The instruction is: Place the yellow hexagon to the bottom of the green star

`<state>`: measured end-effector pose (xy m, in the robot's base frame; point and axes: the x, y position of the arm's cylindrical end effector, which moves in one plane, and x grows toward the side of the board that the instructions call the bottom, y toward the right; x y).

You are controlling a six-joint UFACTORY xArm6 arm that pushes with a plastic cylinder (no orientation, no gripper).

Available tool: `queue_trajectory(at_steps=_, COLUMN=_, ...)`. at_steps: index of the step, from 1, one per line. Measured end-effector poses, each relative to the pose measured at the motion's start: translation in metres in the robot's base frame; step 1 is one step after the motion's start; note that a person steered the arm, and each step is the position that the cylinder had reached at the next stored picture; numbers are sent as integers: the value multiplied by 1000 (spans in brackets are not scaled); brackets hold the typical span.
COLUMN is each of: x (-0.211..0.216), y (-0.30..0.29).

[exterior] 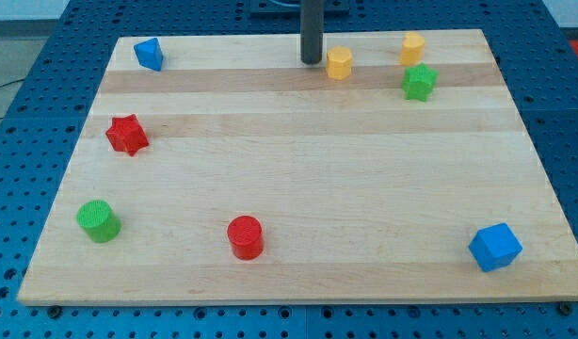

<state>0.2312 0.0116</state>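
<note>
Two yellow blocks sit upper right on the tabletop (298,179); the yellow hexagon (339,63) lies just right of my tip (312,61), left of the green star (419,82); the other yellow block (412,47) sits above the star; no fingers exist, only a rod; a straight rightward shove could ram the star or yellow neighbour.

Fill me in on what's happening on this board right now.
A single arm is pushing blocks on a wooden board. My tip sits near the view's top, just left of a yellow hexagon, apparently not quite touching it. The green star lies further right, with another yellow block above it. The hexagon is not yet below the star.
</note>
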Motion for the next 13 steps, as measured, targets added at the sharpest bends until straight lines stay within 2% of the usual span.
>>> queue_trajectory(at_steps=1, x=-3, y=40)
queue_trajectory(at_steps=3, x=87, y=61)
queue_trajectory(at_steps=5, x=73, y=26)
queue_trajectory(at_steps=7, x=105, y=22)
queue_trajectory(at_steps=9, x=116, y=15)
queue_trajectory(at_steps=10, x=125, y=-19)
queue_trajectory(at_steps=11, x=134, y=20)
queue_trajectory(at_steps=12, x=140, y=83)
queue_trajectory(at_steps=13, x=150, y=94)
